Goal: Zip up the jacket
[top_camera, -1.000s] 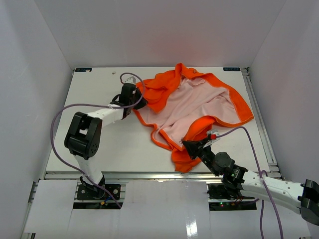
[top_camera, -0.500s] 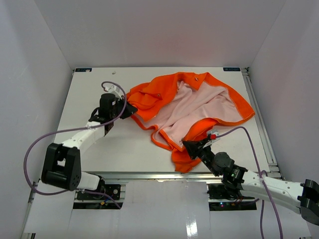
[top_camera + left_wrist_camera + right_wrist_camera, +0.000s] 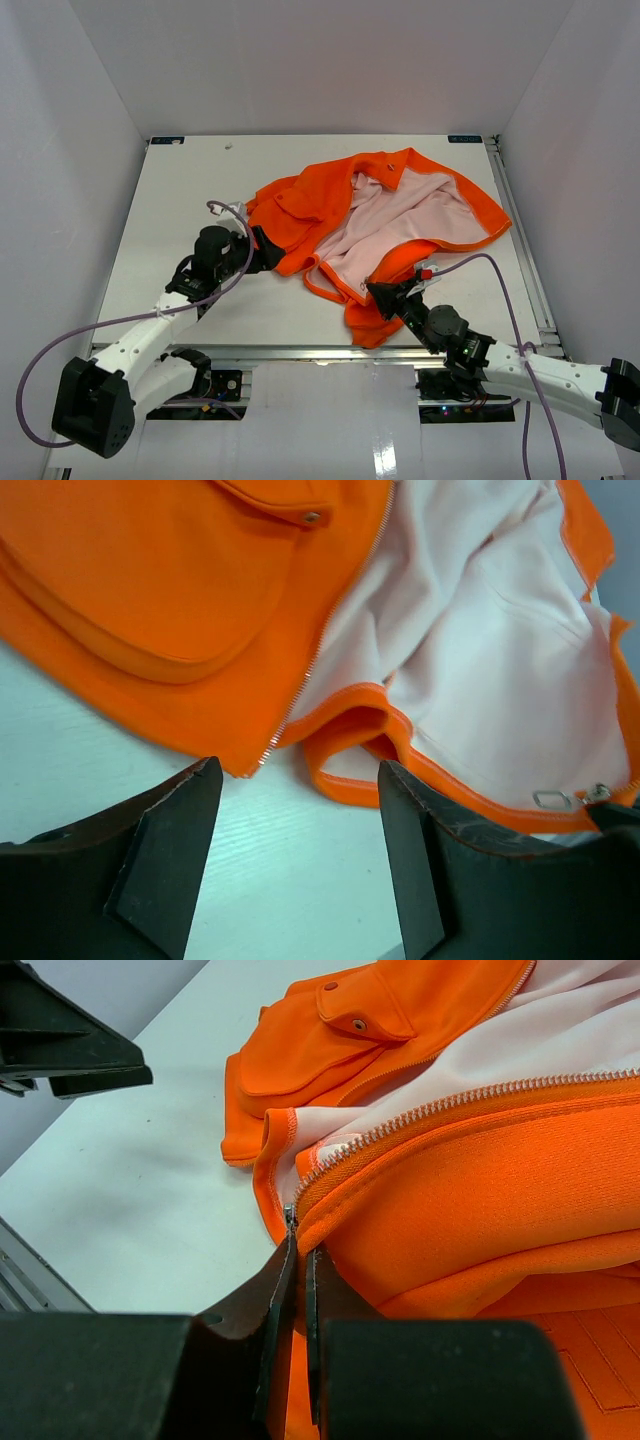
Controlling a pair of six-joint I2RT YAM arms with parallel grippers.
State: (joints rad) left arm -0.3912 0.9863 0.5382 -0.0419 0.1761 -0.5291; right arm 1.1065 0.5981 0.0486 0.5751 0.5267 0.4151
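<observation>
Jacket (image 3: 400, 215): spread open on the table (image 3: 180, 200), right of centre, pale pink lining up, orange shell bunched at the left.
Right gripper (image 3: 378, 292): fingers pressed together on the near front edge, at the lower end of its zipper row (image 3: 440, 1108); teeth running away up and to the right in the wrist view.
Left gripper (image 3: 258, 250): fingers (image 3: 170, 840) apart, nothing held, low over bare table at the jacket's left side.
Loose zipper end (image 3: 262, 760): just ahead of the left fingertips and roughly in line with the gap between them, teeth climbing straight away from the gripper.
Between the two edges: a curled fold of hem (image 3: 350, 745) and lining; halves apart, not joined.
Small metal pieces (image 3: 550, 800): on the near edge beside the right gripper, probably slider and pull, too small to be sure.
Nearer arm: left, by judgement, for a short forward reach onto the loose end.
</observation>
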